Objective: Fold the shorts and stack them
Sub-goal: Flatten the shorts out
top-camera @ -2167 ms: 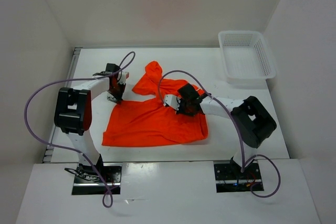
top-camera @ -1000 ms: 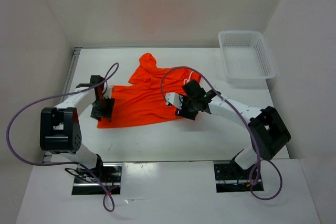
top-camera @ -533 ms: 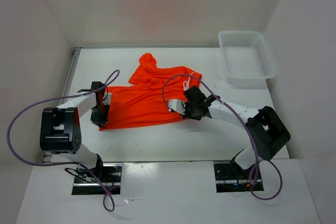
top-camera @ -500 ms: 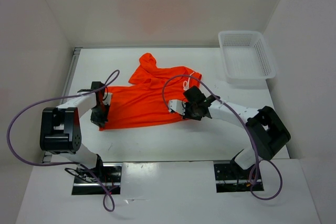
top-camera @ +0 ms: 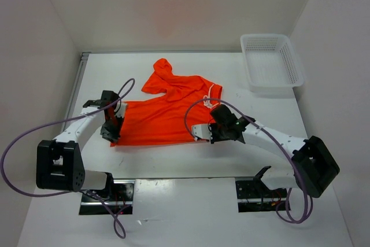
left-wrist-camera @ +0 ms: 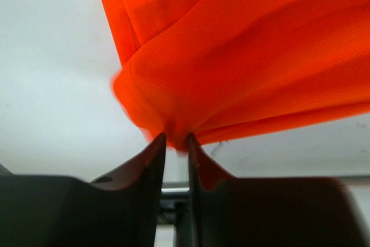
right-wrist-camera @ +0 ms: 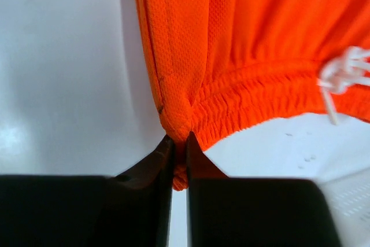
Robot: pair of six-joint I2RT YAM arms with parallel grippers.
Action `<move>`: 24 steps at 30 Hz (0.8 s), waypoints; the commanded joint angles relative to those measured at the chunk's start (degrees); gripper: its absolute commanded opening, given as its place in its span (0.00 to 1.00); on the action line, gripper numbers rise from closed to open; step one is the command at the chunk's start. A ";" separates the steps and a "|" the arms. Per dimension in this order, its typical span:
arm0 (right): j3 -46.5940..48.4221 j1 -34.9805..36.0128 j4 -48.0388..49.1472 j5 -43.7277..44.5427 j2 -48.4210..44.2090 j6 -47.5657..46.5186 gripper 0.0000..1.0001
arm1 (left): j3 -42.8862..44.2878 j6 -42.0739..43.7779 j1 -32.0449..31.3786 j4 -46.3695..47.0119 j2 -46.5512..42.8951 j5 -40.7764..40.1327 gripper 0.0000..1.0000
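The bright orange shorts [top-camera: 165,111] lie spread on the white table, one leg bunched toward the back [top-camera: 163,73], white drawstring [top-camera: 211,92] at the right. My left gripper [top-camera: 110,132] is starting to open at the shorts' near left corner; the left wrist view shows the cloth [left-wrist-camera: 243,56] between the fingers at my gripper [left-wrist-camera: 176,140]. My right gripper [top-camera: 209,133] is starting to open at the gathered waistband at the near right corner; the right wrist view shows the waistband [right-wrist-camera: 254,99] at my gripper [right-wrist-camera: 180,143], with the drawstring [right-wrist-camera: 341,76] to the right.
A white plastic basket [top-camera: 270,61] stands at the back right corner of the table. White walls close in the left, back and right. Purple cables loop over both arms. The table's near edge runs just in front of the shorts.
Both grippers have pulled the shorts' near edge toward the front of the table. The right gripper moved right and nearer, the left clearly nearer and a little left. The cloth lies flatter and more stretched.
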 commanded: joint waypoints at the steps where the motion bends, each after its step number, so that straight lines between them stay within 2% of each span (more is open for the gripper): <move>1: -1.82 1.70 -3.58 1.05 -0.08 -5.51 0.37 | -1.01 0.19 -1.62 -8.27 -0.17 3.16 0.34; 3: -2.34 2.33 -5.16 0.45 -0.08 -7.27 0.53 | -1.00 0.19 -1.62 -9.95 -0.17 5.02 0.43; 4: -2.34 2.33 -5.16 0.44 -0.61 -7.27 0.65 | -1.00 0.19 -1.62 -9.95 -0.17 5.02 0.45; 5: -2.34 2.33 -5.16 0.44 -0.61 -7.28 0.90 | -1.00 0.19 -1.62 -9.95 -0.17 5.02 0.47; 7: -0.86 2.33 -5.95 0.44 -1.83 -6.14 0.96 | 0.22 0.19 -1.62 -9.26 -0.17 4.40 0.48; 9: 1.60 1.54 -7.78 -2.45 -2.98 -4.12 0.96 | 2.41 0.19 0.65 -7.24 0.52 5.27 0.48; 10: 5.18 -0.55 -7.80 -4.38 -3.77 -1.50 0.92 | 3.82 0.19 1.53 -6.10 1.05 5.80 0.48; 11: 7.04 -1.36 -7.80 -8.22 -5.34 0.79 0.79 | 5.40 0.19 2.50 -4.78 2.36 5.81 0.48; 14: 12.06 -1.89 -3.60 -12.73 -5.97 7.30 0.57 | 10.50 0.19 5.66 4.17 6.13 6.51 0.49; 15: 12.59 -1.37 -0.62 -13.53 -4.93 10.62 0.41 | 11.82 0.19 5.67 8.72 7.46 5.20 0.49; 17: 13.30 -0.14 1.16 -13.54 0.58 12.84 0.30 | 12.97 0.19 5.67 14.10 12.03 3.79 0.49; 18: 14.08 -0.14 1.16 -13.54 2.97 13.46 0.22 | 13.67 0.19 5.67 15.35 13.70 3.00 0.49; 21: 15.67 -0.14 2.57 -12.30 12.55 14.87 0.08 | 17.09 0.19 4.97 18.00 19.50 1.76 0.49; 24: 16.99 -0.14 3.18 -13.44 18.36 15.49 0.00 | 19.13 0.19 4.44 19.67 23.46 1.76 0.49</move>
